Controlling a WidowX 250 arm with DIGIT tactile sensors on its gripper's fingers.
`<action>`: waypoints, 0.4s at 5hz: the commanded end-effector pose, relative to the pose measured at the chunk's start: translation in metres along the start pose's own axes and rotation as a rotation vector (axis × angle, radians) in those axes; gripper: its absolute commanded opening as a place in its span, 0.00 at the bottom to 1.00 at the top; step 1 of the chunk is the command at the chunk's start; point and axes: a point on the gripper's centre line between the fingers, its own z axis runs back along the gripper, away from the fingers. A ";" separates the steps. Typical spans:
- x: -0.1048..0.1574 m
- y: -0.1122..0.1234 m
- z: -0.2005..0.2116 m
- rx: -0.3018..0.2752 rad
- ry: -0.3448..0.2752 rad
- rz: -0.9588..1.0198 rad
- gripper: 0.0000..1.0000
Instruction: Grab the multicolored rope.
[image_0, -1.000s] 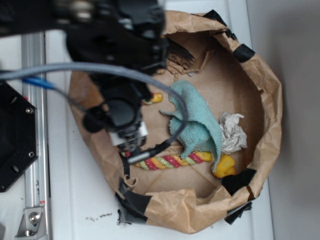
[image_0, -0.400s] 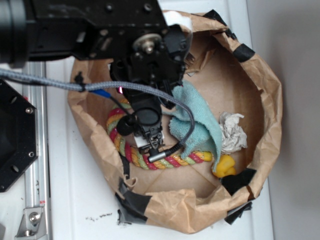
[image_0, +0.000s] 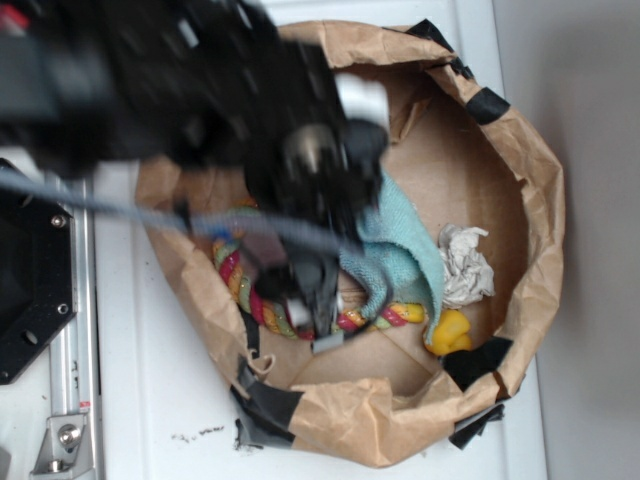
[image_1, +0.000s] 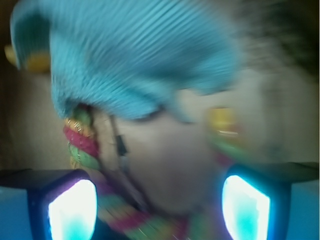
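The multicolored rope (image_0: 236, 277) curves along the near-left floor of the brown paper bin, its right end (image_0: 400, 314) poking out under the teal cloth. My gripper (image_0: 312, 300) hovers low over the rope's bottom bend, blurred by motion. In the wrist view the gripper (image_1: 159, 206) is open, its two glowing pads wide apart. The rope (image_1: 80, 137) runs down from the cloth's edge and across the gap between the pads. I cannot tell whether the pads touch it.
A teal terry cloth (image_0: 405, 250) lies over the rope's right part, also filling the top of the wrist view (image_1: 135, 55). A crumpled white paper (image_0: 463, 265) and a yellow rubber duck (image_0: 449, 331) sit at the right. The crumpled paper bin wall (image_0: 535, 200) rings everything.
The arm has swung right and down toward the near part of the bin. The gripper went from the rope's left bend to its bottom bend beside the cloth.
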 end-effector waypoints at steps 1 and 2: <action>0.006 -0.043 -0.043 -0.021 0.049 -0.206 1.00; -0.009 -0.046 -0.053 -0.036 0.105 -0.301 0.98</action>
